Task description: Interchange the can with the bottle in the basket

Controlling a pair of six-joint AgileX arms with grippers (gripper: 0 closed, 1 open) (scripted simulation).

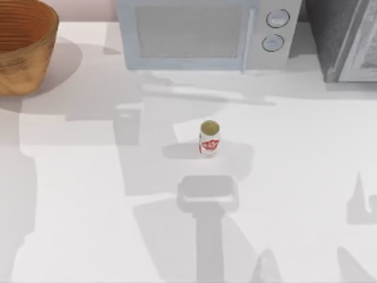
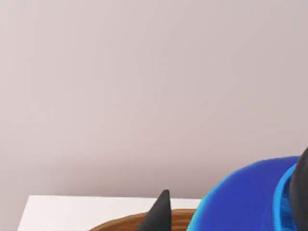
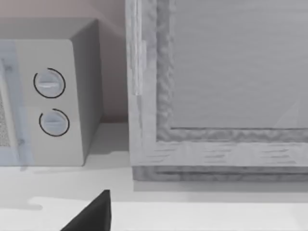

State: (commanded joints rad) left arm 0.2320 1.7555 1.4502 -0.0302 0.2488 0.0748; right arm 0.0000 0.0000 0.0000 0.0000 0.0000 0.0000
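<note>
The can, white with a red label and a gold top, stands upright in the middle of the table. The woven orange-brown basket sits at the far left corner. In the left wrist view its brown rim shows just below my left gripper. That gripper is shut on the bottle, a blue-turquoise rounded shape lying between the two dark fingertips. My right gripper hangs low over the table, facing the microwave and the grey cabinet.
A pale microwave with two round knobs stands at the back centre. A grey textured cabinet fills the back right corner. Arm shadows fall across the white tabletop around the can.
</note>
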